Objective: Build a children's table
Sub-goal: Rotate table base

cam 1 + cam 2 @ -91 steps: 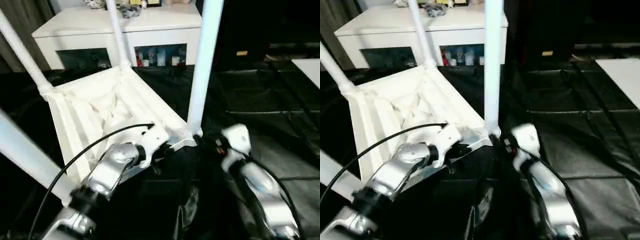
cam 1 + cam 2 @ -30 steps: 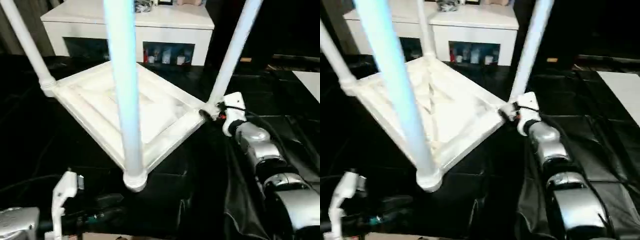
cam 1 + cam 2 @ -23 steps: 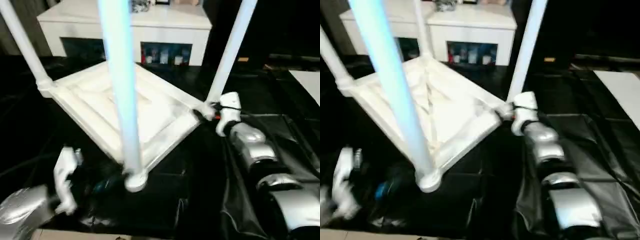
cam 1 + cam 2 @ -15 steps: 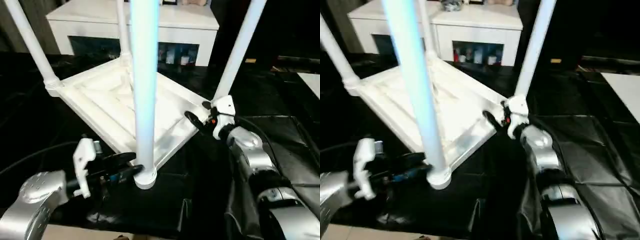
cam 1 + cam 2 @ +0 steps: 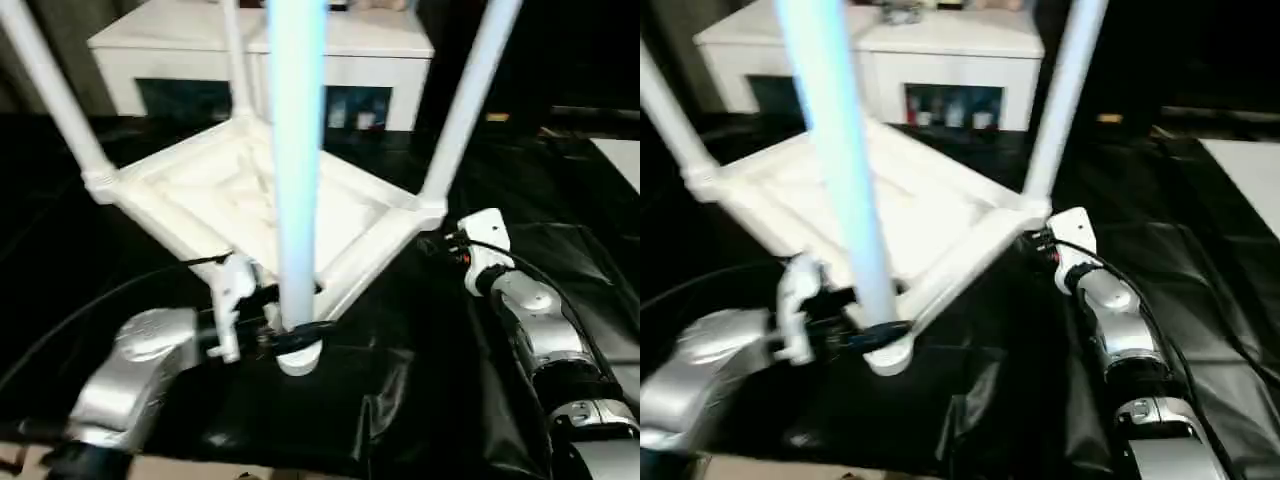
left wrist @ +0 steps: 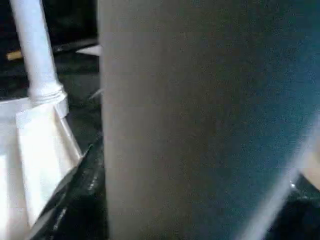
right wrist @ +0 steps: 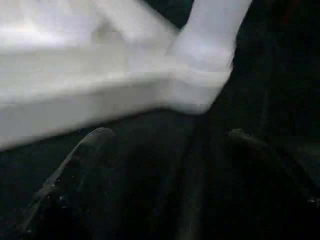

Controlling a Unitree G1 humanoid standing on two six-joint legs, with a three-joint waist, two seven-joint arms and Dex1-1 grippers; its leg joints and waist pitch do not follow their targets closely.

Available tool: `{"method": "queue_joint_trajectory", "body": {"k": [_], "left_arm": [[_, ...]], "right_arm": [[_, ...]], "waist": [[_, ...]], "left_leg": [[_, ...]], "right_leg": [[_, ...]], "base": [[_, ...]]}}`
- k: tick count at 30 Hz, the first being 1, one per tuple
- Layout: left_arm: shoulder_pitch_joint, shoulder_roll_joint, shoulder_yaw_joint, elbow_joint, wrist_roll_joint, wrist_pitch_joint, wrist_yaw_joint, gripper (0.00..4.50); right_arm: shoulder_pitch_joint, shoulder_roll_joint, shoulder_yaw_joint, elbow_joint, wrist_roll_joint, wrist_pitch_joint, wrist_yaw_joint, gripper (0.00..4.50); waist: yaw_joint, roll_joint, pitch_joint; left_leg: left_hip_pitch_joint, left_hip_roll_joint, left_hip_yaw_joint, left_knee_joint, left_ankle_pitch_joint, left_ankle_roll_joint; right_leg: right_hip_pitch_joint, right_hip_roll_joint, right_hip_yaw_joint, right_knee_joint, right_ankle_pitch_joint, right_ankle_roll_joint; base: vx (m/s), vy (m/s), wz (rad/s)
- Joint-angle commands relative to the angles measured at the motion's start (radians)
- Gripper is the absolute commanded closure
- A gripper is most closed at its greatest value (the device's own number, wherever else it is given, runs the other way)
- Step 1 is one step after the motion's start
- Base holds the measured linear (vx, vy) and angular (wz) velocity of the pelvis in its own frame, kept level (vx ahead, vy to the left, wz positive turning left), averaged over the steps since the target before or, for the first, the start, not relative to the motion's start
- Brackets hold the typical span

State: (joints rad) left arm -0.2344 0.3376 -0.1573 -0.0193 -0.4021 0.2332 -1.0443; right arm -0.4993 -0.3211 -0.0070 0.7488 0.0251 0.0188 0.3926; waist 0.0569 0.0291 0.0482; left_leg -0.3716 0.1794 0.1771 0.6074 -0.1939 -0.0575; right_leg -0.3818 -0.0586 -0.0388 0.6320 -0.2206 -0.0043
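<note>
While the children's table point(image 5: 250, 200) lies upside down on the black sheet point(image 5: 400, 400), legs up, the left gripper point(image 5: 285, 325) sits at the nearest leg's point(image 5: 298, 150) base, fingers apart, how far and whether moving unclear. Right gripper point(image 7: 165, 145) spreads its fingers just off the right corner socket point(image 5: 428, 208).

Left arm: silver forearm reaches in from lower left, bent inward, left gripper point(image 5: 285, 330) level, black fingers point(image 5: 300, 331) pointing right. Jaws apart, how far and whether moving unclear.

Right arm: silver forearm runs up the right side, near straight, right gripper point(image 7: 165, 135) forward, jaws spread wide, fingers point(image 7: 75, 165) apart, nothing between them.
</note>
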Motion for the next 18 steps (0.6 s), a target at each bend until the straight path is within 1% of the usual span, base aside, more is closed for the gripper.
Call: {"method": "queue_joint_trajectory", "body": {"k": [1,2,3,4,5,7,8,9,11,12,13,14,15,16,17,18], "left_arm": [[-0.023,-0.021,-0.024,0.008,-0.035,0.035,-0.008,0.82],[-0.034,-0.032,-0.042,0.018,-0.031,0.042,-0.016,0.74],[-0.049,-0.046,-0.062,0.035,-0.015,0.041,-0.017,0.64],[-0.053,-0.051,-0.072,0.043,0.002,0.028,-0.012,0.56],[-0.053,-0.051,-0.072,0.043,0.002,0.028,-0.012,0.51],[-0.062,-0.061,-0.095,0.043,0.029,0.028,0.0,0.4],[-0.063,-0.065,-0.1,0.04,0.031,0.03,0.002,0.3],[-0.066,-0.067,-0.103,0.038,0.026,0.038,-0.001,0.3],[-0.07,-0.075,-0.12,0.019,0.016,0.067,-0.005,0.3],[-0.079,-0.094,-0.141,0.01,0.014,0.082,0.001,0.3],[-0.087,-0.109,-0.155,0.011,0.02,0.08,0.005,0.3],[-0.097,-0.123,-0.166,0.017,0.024,0.077,0.009,0.3],[-0.097,-0.123,-0.166,0.017,0.024,0.077,0.009,0.3],[-0.112,-0.146,-0.182,0.031,0.033,0.069,0.015,0.3],[-0.113,-0.148,-0.182,0.032,0.033,0.068,0.016,0.3],[-0.124,-0.166,-0.19,0.042,0.037,0.065,0.022,0.3]], "right_arm": [[0.0,0.017,0.019,-0.01,-0.002,0.018,0.017,0.7],[-0.003,0.028,0.024,0.001,-0.001,0.014,0.022,0.7],[-0.01,0.041,0.03,0.016,0.0,0.012,0.026,0.7],[-0.014,0.048,0.033,0.021,0.001,0.014,0.03,0.7],[-0.014,0.048,0.033,0.021,0.001,0.014,0.03,0.7],[-0.027,0.071,0.042,0.022,0.011,0.015,0.062,0.7],[-0.029,0.076,0.045,0.02,0.013,0.015,0.071,0.7],[-0.033,0.081,0.046,0.02,0.015,0.013,0.082,0.7],[-0.037,0.095,0.052,0.013,0.025,0.012,0.113,0.7],[-0.04,0.11,0.063,0.005,0.032,0.01,0.146,0.7],[-0.041,0.118,0.068,0.001,0.036,0.011,0.162,0.7],[-0.042,0.123,0.075,-0.001,0.035,0.011,0.17,0.7],[-0.042,0.123,0.075,-0.001,0.035,0.011,0.17,0.7],[-0.042,0.127,0.08,-0.004,0.034,0.012,0.18,0.7],[-0.042,0.127,0.081,-0.004,0.034,0.013,0.181,0.7],[-0.04,0.13,0.083,-0.005,0.034,0.012,0.185,0.7]], "waist": [[0.0,0.003,-0.063],[-0.002,0.004,-0.063],[-0.005,0.005,-0.061],[-0.004,0.007,-0.062],[-0.004,0.006,-0.062],[-0.006,0.01,-0.063],[-0.006,0.009,-0.063],[-0.006,0.012,-0.063],[-0.004,0.012,-0.064],[-0.003,0.011,-0.064],[-0.003,0.008,-0.063],[-0.002,0.008,-0.063],[-0.003,0.008,-0.062],[-0.004,0.008,-0.062],[-0.005,0.003,-0.062],[-0.007,0.003,-0.062]], "left_leg": [[0.008,0.041,-0.013,-0.067,-0.149,0.03],[0.008,0.041,-0.012,-0.068,-0.152,0.031],[0.01,0.042,-0.012,-0.068,-0.169,0.034],[0.012,0.044,-0.012,-0.068,-0.174,0.034],[0.011,0.045,-0.013,-0.069,-0.172,0.033],[0.011,0.046,-0.014,-0.069,-0.165,0.036],[0.01,0.046,-0.014,-0.069,-0.162,0.039],[0.01,0.046,-0.014,-0.068,-0.158,0.042],[0.012,0.046,-0.012,-0.067,-0.152,0.047],[0.01,0.047,-0.013,-0.068,-0.147,0.049],[0.009,0.047,-0.012,-0.068,-0.151,0.054],[0.01,0.048,-0.013,-0.068,-0.148,0.053],[0.009,0.047,-0.013,-0.068,-0.144,0.055],[0.008,0.047,-0.014,-0.068,-0.146,0.054],[0.007,0.046,-0.014,-0.068,-0.143,0.056],[0.007,0.046,-0.014,-0.068,-0.141,0.058]], "right_leg": [[0.048,-0.069,0.041,-0.066,0.006,-0.271],[0.047,-0.069,0.041,-0.066,0.001,-0.273],[0.044,-0.07,0.041,-0.071,-0.029,-0.276],[0.043,-0.071,0.041,-0.071,-0.038,-0.277],[0.044,-0.071,0.041,-0.071,-0.036,-0.278],[0.045,-0.071,0.041,-0.069,-0.019,-0.278],[0.045,-0.071,0.041,-0.068,-0.011,-0.278],[0.045,-0.072,0.041,-0.068,-0.005,-0.28],[0.045,-0.072,0.042,-0.067,0.006,-0.285],[0.046,-0.072,0.041,-0.065,0.008,-0.287],[0.045,-0.072,0.041,-0.066,0.004,-0.288],[0.046,-0.073,0.041,-0.067,0.003,-0.287],[0.045,-0.072,0.041,-0.067,0.003,-0.288],[0.047,-0.074,0.041,-0.068,-0.001,-0.286],[0.048,-0.074,0.041,-0.068,-0.004,-0.284],[0.048,-0.075,0.041,-0.069,-0.004,-0.284]], "base": [[0.0,0.0,0.0],[0.0,0.0,0.0],[0.0,0.0,0.0],[0.0,0.0,0.0],[0.0,0.0,0.0],[0.0,0.0,0.0],[0.0,0.0,0.0],[0.0,0.0,0.0],[0.0,0.0,0.0],[0.0,0.0,0.0],[0.0,0.0,0.0],[0.0,0.0,0.0],[0.0,0.0,0.0],[0.0,0.0,0.0],[0.0,0.0,0.0],[0.0,0.0,0.0]]}}
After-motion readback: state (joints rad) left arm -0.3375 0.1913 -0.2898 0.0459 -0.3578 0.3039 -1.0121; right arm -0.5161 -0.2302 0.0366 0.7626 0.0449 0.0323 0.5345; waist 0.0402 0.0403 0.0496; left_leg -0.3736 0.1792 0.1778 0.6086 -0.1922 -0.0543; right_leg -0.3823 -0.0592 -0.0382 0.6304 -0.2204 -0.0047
